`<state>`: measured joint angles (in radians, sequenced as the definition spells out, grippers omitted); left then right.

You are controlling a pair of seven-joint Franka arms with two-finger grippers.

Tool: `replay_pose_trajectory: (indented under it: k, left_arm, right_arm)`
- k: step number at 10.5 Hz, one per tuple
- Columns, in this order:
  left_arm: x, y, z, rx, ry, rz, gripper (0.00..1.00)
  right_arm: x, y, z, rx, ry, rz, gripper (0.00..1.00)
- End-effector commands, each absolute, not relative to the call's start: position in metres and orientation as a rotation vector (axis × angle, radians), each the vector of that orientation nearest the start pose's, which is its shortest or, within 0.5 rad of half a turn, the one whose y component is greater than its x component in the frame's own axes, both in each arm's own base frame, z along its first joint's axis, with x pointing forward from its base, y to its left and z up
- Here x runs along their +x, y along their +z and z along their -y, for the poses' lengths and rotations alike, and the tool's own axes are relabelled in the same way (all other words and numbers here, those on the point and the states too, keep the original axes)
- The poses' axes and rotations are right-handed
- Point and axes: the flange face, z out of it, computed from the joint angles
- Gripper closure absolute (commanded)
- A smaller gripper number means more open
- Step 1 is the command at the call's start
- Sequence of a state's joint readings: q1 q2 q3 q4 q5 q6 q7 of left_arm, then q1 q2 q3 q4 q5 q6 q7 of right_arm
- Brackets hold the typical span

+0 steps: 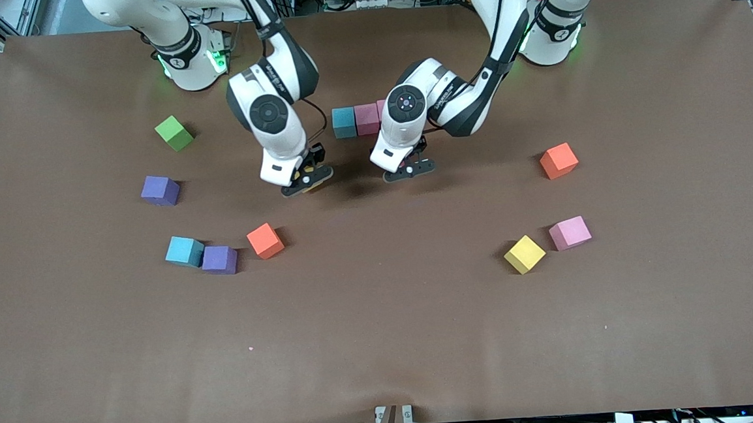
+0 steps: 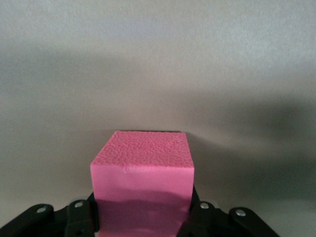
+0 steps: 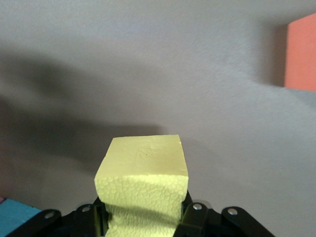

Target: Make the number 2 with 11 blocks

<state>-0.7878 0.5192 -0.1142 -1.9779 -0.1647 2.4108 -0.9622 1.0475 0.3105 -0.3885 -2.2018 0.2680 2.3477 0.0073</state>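
Observation:
My right gripper (image 1: 307, 180) is shut on a yellow cube (image 3: 143, 173) and holds it just above the table's middle. My left gripper (image 1: 408, 169) is beside it, shut on a pink cube (image 2: 142, 168); the front view hides that cube. A blue cube (image 1: 343, 122) and a pink cube (image 1: 367, 118) sit edge to edge in a row, farther from the camera than the grippers; my left arm covers the row's end. Loose on the table lie a purple cube (image 1: 160, 190), a blue cube (image 1: 184, 251), a second purple cube (image 1: 219, 260), a red cube (image 1: 265, 240), an orange cube (image 1: 558, 160), a pink cube (image 1: 570, 232) and a yellow cube (image 1: 524, 253).
A green cube (image 1: 174, 133) lies toward the right arm's end, near that arm's base. The brown table (image 1: 384, 342) is bare nearer the camera. The right wrist view shows an orange-red cube (image 3: 301, 52) and a blue cube's corner (image 3: 15, 217).

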Motion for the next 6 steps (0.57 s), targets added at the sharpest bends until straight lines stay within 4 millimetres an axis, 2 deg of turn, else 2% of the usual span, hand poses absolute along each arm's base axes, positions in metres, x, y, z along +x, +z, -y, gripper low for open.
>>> replay_pose_trajectory:
  k: [1, 2, 6]
  left_arm:
    - [0.361, 0.197, 0.475, -3.126, 0.250, 0.266, 1.00]
    - [0.359, 0.195, 0.476, -3.124, 0.252, 0.257, 1.00]
    - [0.353, 0.193, 0.478, -3.114, 0.239, 0.208, 1.00]
  right_arm:
    - [0.435, 0.257, -0.299, -2.961, 0.231, 0.853, 0.87]
    - [0.443, 0.260, -0.287, -2.927, 0.225, 0.929, 0.87]
    - [0.456, 0.264, -0.274, -2.842, 0.194, 1.253, 0.85]
